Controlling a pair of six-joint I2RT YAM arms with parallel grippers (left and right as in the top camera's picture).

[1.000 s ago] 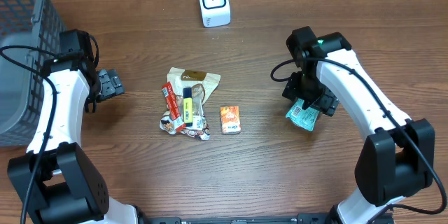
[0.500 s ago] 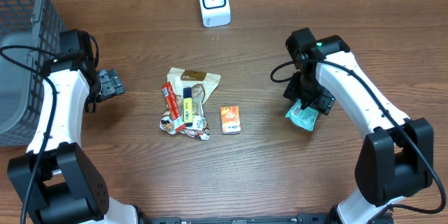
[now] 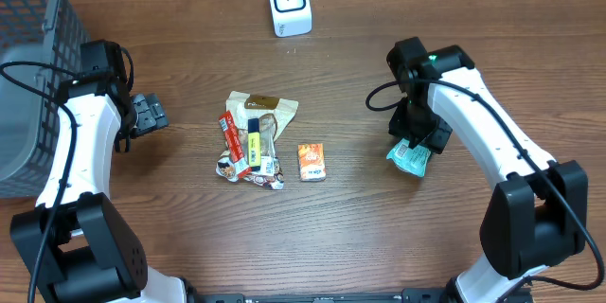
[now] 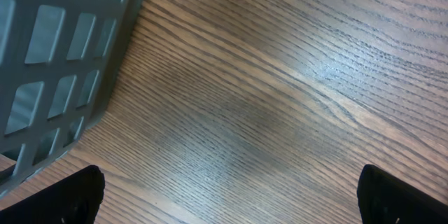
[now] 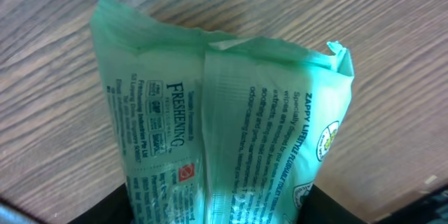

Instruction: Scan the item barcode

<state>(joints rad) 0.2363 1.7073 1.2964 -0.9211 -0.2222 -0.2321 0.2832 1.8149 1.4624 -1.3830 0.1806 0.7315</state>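
Crinkled mint-green packet (image 5: 224,112), dark print and back seam facing up, held above worktop (image 3: 379,237) in right hand (image 3: 417,137). Pinched between the fingers. Left hand (image 4: 224,199) spread wide beside grey basket (image 4: 56,56).

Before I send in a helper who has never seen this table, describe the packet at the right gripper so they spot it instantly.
On the wooden table, look to the right of the snack pile at its middle, where the right gripper reaches down. The mint-green packet with small printed text is held there alone, the only green item.
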